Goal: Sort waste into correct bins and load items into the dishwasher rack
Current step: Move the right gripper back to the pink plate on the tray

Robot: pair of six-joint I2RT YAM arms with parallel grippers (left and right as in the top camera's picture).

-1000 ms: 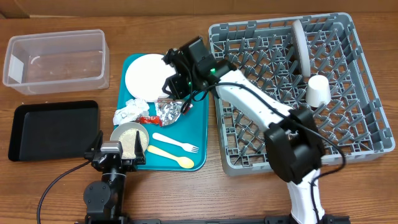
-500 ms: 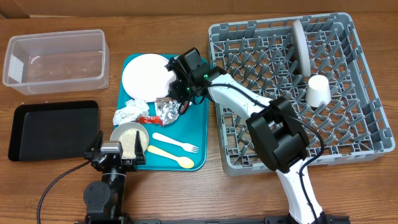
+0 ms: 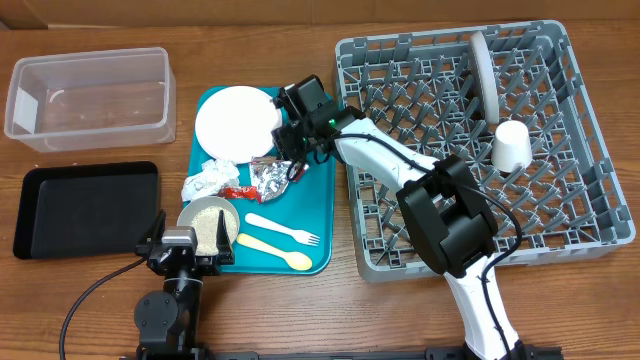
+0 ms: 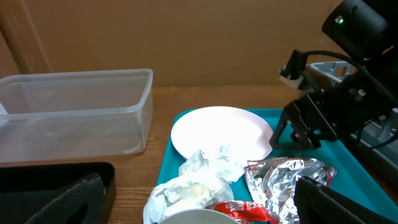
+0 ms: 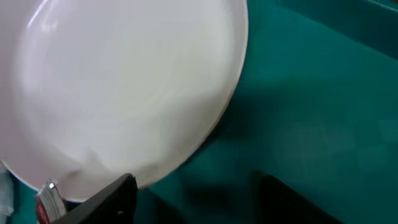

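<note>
The white-pink plate lies at the back of the teal tray. My right gripper is open at the plate's right edge; in the right wrist view one finger is by the plate rim, the other over the tray. The napkin, red wrapper and foil ball lie mid-tray. The bowl holds rice. Fork and spoon lie in front. My left gripper is open and empty, well above the table by the bowl; its view shows napkin and foil.
The grey rack stands at the right, with a pale grey plate upright and a white cup in it. The clear tub is at the back left and the black tray in front of it.
My right gripper has come down to the plate's right edge, and the plate has shifted slightly left. The left arm has not moved.
</note>
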